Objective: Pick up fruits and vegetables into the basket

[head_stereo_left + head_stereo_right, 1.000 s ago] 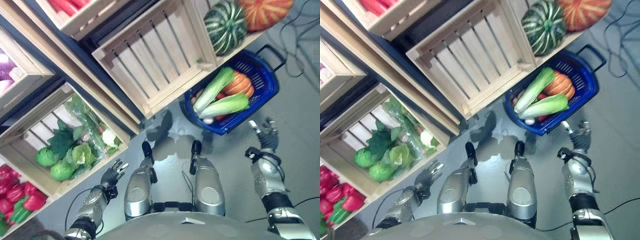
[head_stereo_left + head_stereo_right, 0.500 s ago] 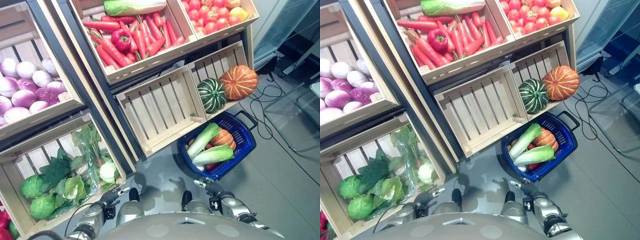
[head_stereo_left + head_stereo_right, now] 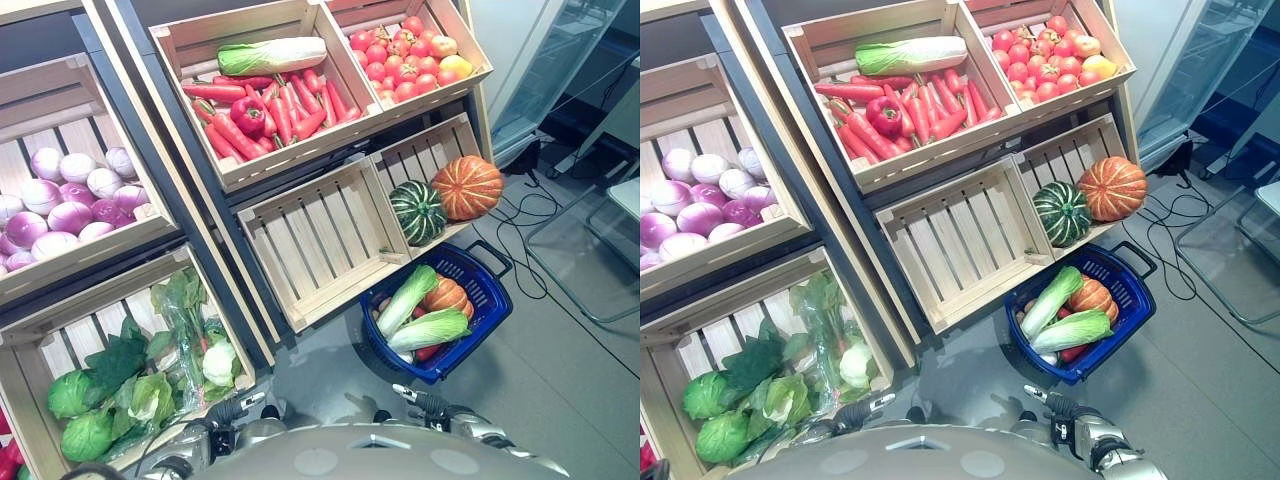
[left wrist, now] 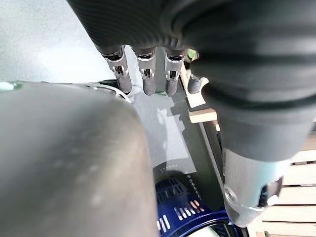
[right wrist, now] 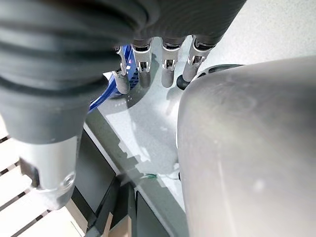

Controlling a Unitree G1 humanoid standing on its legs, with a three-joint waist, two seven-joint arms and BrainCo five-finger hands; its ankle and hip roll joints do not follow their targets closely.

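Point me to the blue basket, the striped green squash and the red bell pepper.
blue basket [image 3: 497, 296]: left eye view, on its far rim near the handle.
striped green squash [image 3: 417, 212]: left eye view, middle of its rind.
red bell pepper [image 3: 248, 115]: left eye view, middle of its body, among the carrots.

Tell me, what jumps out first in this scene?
A wooden rack of crates full of produce: red carrots with a napa cabbage up top, tomatoes beside them. Lower right, an orange pumpkin sits beside a striped green squash, above a blue basket already holding vegetables on the floor.
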